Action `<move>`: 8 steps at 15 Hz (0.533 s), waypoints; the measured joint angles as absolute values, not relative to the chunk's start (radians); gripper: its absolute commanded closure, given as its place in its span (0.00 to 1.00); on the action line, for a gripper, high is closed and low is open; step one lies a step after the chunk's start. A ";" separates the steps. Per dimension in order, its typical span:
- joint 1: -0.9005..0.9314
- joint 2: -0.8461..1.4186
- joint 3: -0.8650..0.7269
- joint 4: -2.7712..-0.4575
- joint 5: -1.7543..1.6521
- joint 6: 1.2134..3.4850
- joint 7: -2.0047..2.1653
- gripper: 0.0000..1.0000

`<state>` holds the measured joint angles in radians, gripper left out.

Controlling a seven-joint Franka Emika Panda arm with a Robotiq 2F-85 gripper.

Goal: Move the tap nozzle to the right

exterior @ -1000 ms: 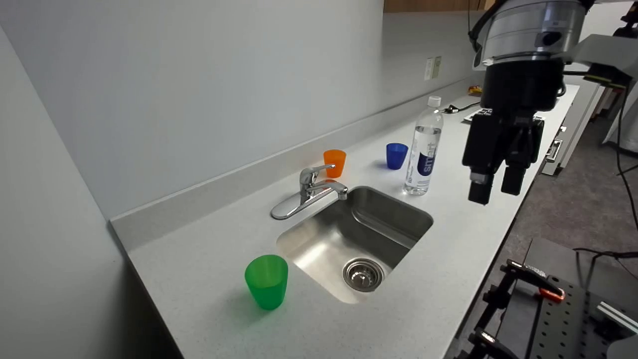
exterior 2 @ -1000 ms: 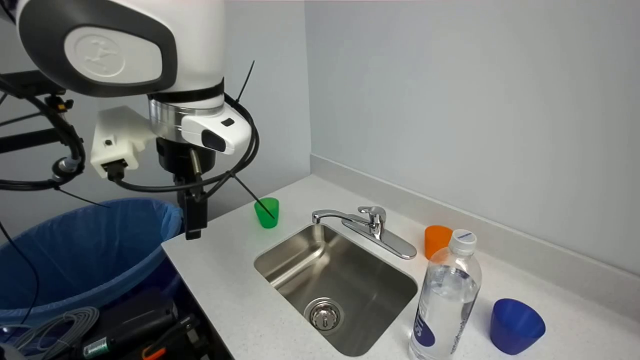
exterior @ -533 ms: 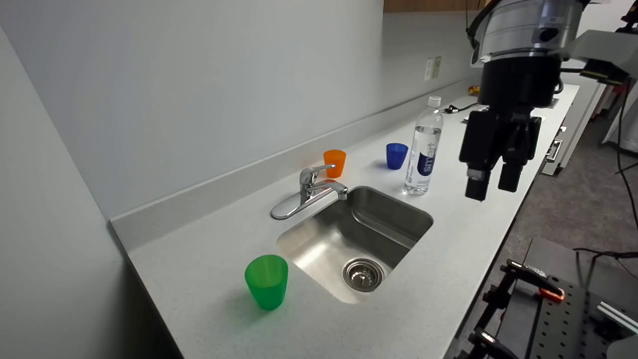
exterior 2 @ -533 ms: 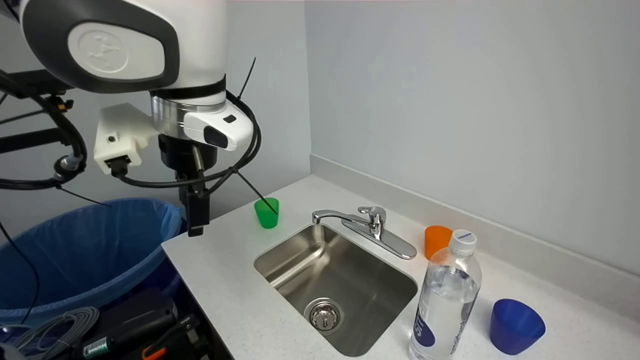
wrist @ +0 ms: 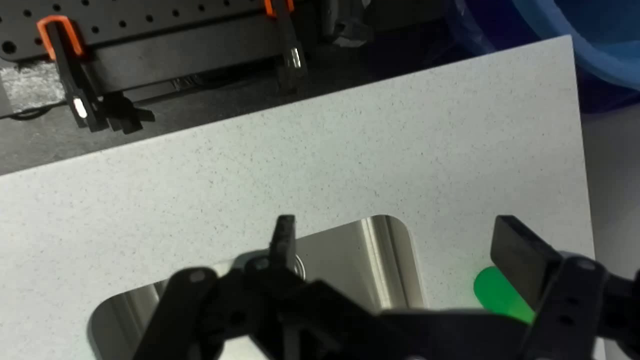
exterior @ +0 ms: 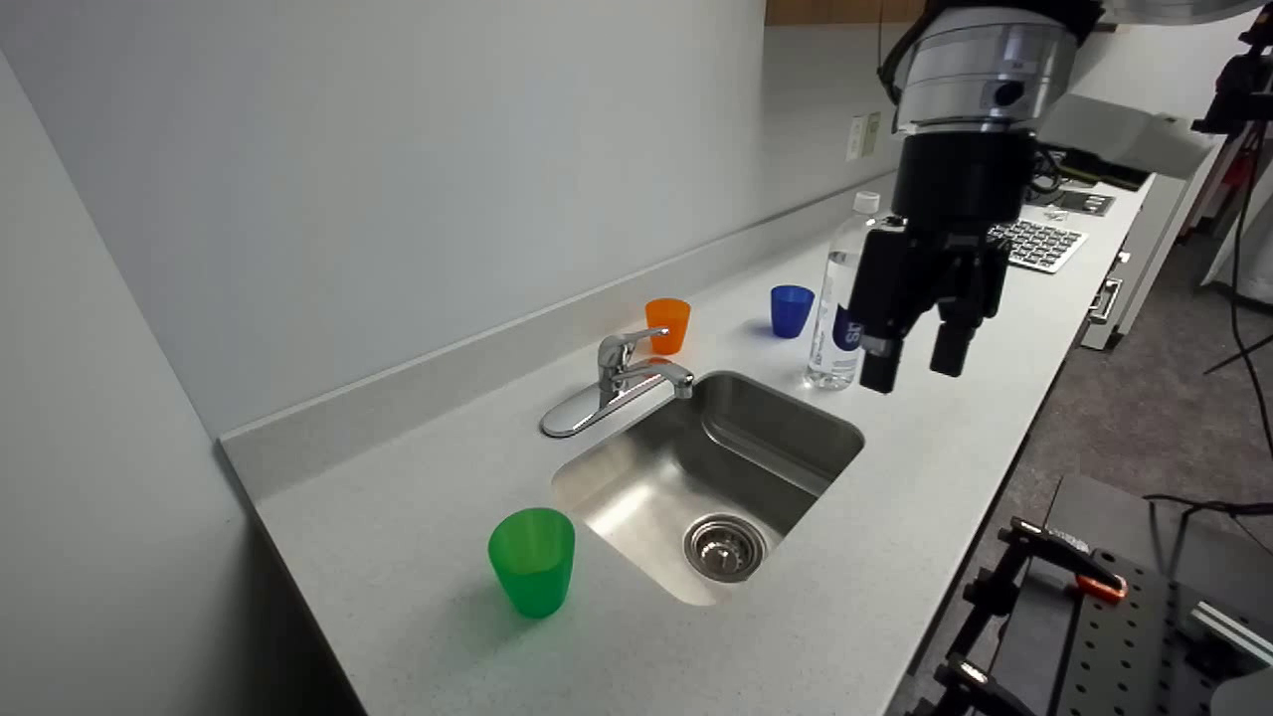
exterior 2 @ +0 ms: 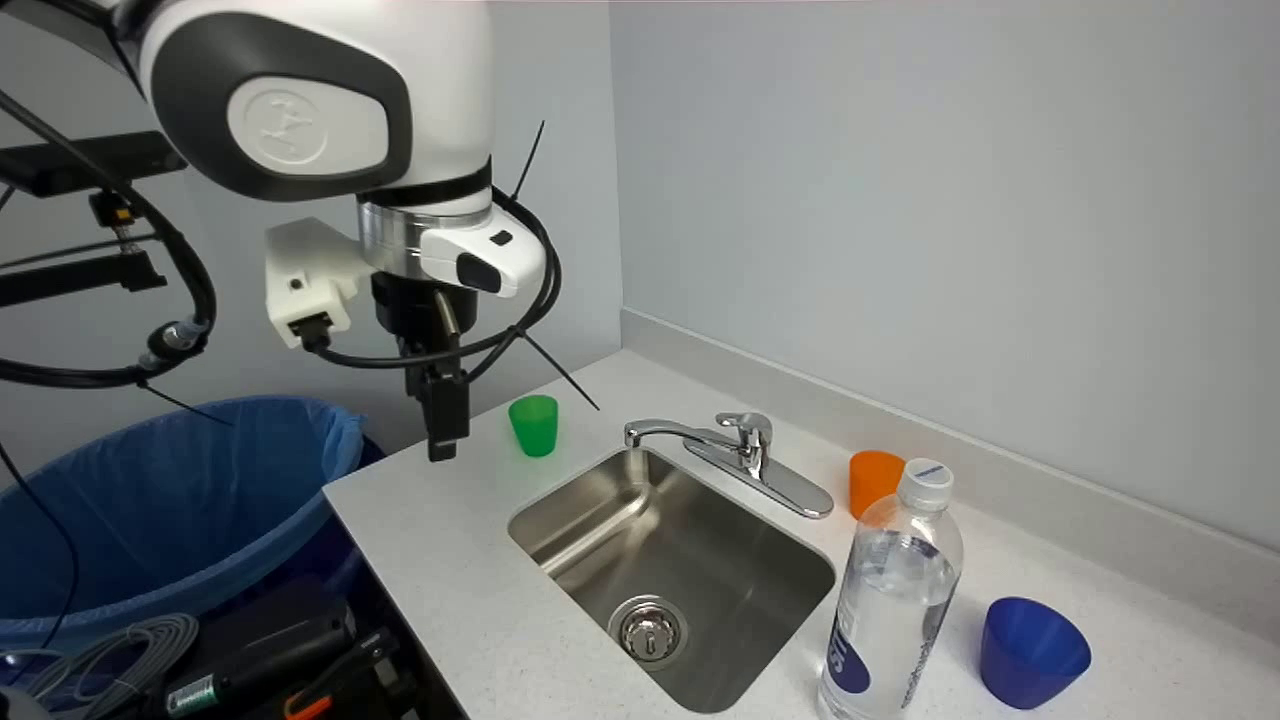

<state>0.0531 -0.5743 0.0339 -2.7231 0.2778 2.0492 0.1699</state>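
The tap nozzle (exterior: pixel 658 369) is the short curved chrome spout of the small faucet. In both exterior views it reaches out over a back part of the steel sink (exterior: pixel 766 438); in an exterior view (exterior 2: pixel 660 427) it points left. The lever handle (exterior 2: pixel 738 419) sits above the faucet base. My gripper (exterior: pixel 915 364) is open and empty, pointing down, well above the counter and apart from the faucet. In an exterior view (exterior 2: pixel 443 452) it hangs left of the sink. In the wrist view its fingers (wrist: pixel 395 235) are wide apart, above sink and counter; the nozzle is not visible there.
A green cup (exterior: pixel 533 563), an orange cup (exterior: pixel 667 326), a blue cup (exterior: pixel 792 311) and a tall water bottle (exterior 2: pixel 893 600) stand round the sink. The wall (exterior 2: pixel 950 250) runs behind the faucet. A blue-lined bin (exterior 2: pixel 180 500) stands off the counter's end.
My arm has moved toward the sink, leftward in one exterior view and rightward in the other, mostly in the last half second. The gripper stays open. The nozzle has not moved.
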 measured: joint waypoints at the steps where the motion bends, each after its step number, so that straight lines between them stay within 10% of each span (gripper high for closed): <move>1: 0.053 -0.541 0.035 -2.709 0.278 2.081 0.170 0.00; 8: 0.040 -0.269 0.024 -2.524 0.268 2.234 0.164 0.00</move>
